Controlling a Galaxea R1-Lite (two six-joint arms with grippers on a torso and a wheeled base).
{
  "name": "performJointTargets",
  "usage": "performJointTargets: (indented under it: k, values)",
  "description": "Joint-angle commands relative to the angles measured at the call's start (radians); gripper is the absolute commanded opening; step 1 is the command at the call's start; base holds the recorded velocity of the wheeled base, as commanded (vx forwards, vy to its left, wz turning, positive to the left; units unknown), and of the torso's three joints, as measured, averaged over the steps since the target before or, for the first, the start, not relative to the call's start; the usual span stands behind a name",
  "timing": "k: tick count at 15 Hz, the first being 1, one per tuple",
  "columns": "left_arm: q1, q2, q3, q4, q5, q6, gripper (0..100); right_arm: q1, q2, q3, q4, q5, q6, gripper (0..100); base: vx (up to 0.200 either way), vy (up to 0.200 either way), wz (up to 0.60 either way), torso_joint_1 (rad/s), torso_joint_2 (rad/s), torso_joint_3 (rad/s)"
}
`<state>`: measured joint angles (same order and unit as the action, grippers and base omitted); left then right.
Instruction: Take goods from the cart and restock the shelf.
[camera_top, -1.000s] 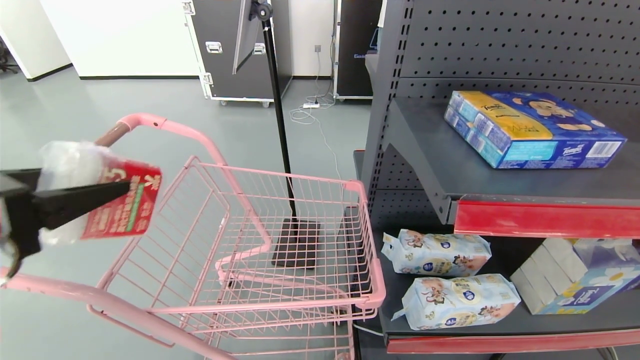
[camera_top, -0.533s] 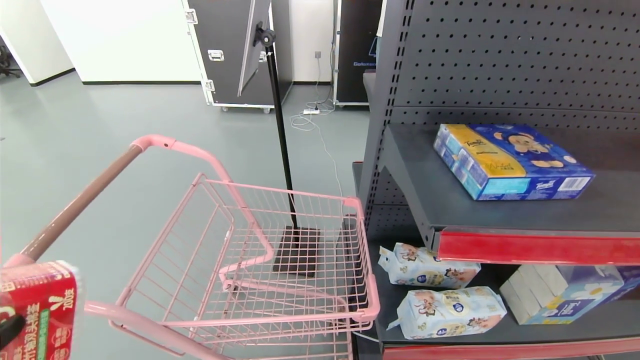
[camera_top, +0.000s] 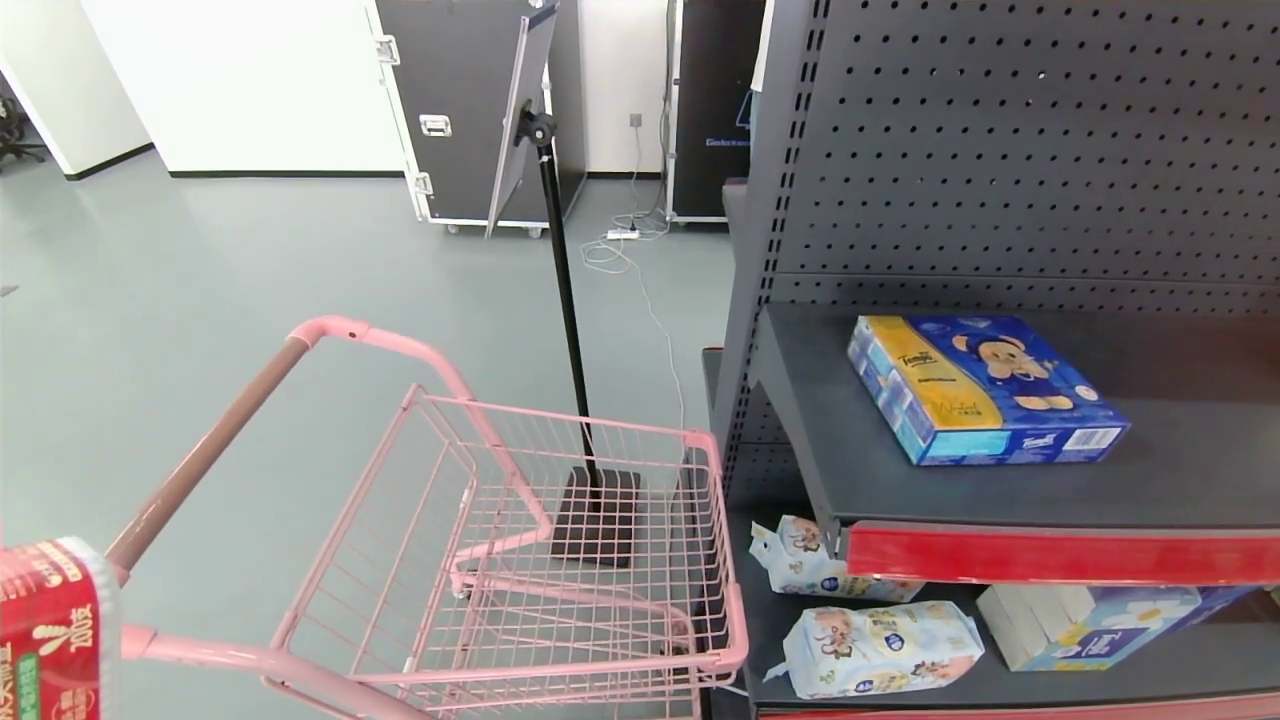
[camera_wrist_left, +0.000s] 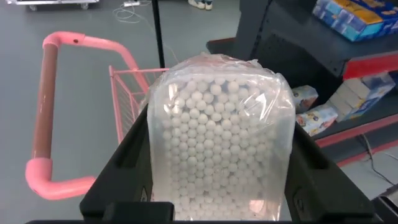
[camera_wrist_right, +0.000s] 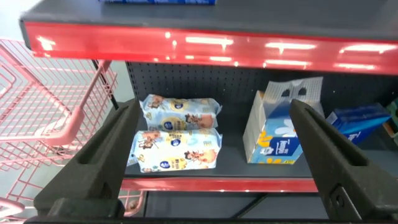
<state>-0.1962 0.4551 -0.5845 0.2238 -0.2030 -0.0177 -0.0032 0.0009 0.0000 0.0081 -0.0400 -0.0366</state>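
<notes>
Head view: the pink cart (camera_top: 718, 540) stands with its wire basket bare, its handle (camera_top: 335, 328) to the left. At the lower left edge, close to the near end of that handle, the left gripper holds the red-labelled pack (camera_top: 45, 630), outside the basket and well apart from the shelf (camera_top: 1000, 490). The upper board carries 1 blue-and-yellow tissue box (camera_top: 985, 385), lying flat and turned at an angle. Below the red edge strip (camera_top: 1050, 555), 2 pale wipe packs (camera_top: 880, 645) lie one behind the other, with a tissue multipack (camera_top: 1080, 625) beside them. A black stand (camera_top: 562, 300) rises just behind the cart.

Left wrist view: the left gripper (camera_wrist_left: 221, 174) clamps the pack (camera_wrist_left: 224, 137) between its 2 black fingers (camera_wrist_left: 124, 168), one pressed to each side. From this end the pack is clear film packed with small white round tips. Beyond it lie the cart's handle (camera_wrist_left: 43, 112) and, farther off, the shelf.

Right wrist view: the right gripper (camera_wrist_right: 214, 106) is spread wide, with nothing between its fingers (camera_wrist_right: 112, 149). It faces the lower board, where the 2 wipe packs (camera_wrist_right: 177, 149) lie stacked front to back and the tissue multipack (camera_wrist_right: 277, 134) stands beside them, a little apart. The red strip (camera_wrist_right: 217, 46) runs above, and the cart's pink rim (camera_wrist_right: 74, 121) shows at one side.
</notes>
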Motion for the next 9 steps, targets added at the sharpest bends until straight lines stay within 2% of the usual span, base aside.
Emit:
performJointTargets:
  k: [1, 9]
  values:
    - [0.003, 0.004, 0.000, -0.008, -0.007, -0.001, 0, 0.002, 0.001, 0.000, 0.000, 0.000, 0.000, 100, 0.000, 0.000, 0.00, 0.178, -0.42, -0.261]
    - [0.003, 0.002, 0.002, -0.017, -0.003, 0.002, 0, 0.002, 0.001, 0.000, 0.000, 0.000, 0.001, 100, 0.000, 0.000, 0.00, 0.162, -0.38, -0.222]
